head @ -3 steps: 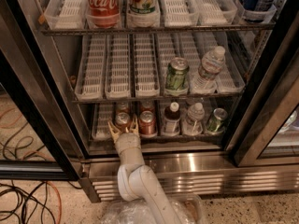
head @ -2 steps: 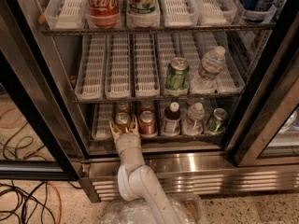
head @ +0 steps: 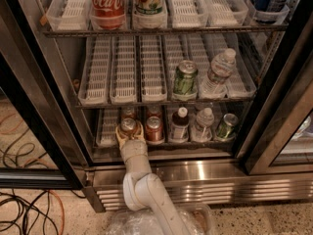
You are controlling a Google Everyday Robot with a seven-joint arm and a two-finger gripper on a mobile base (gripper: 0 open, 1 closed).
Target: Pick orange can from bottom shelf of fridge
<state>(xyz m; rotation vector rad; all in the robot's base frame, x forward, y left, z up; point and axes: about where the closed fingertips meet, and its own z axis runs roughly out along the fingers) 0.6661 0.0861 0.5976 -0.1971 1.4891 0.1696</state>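
Tool (head: 129,130) grips the orange can (head: 128,125) on the bottom shelf (head: 205,143) of the fridge (head: 205,173)

Hand (head: 130,130) around orange can (head: 128,124) (bottom shelf (head: 108,131))

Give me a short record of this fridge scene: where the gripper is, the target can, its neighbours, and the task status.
gripper: gripper reaching into the fridge, at the front left of the bottom shelf
target: orange can, upright, right at the gripper
neighbours to the right: red can, dark bottle, water bottle, green can
status: orange can not yet lifted off the shelf
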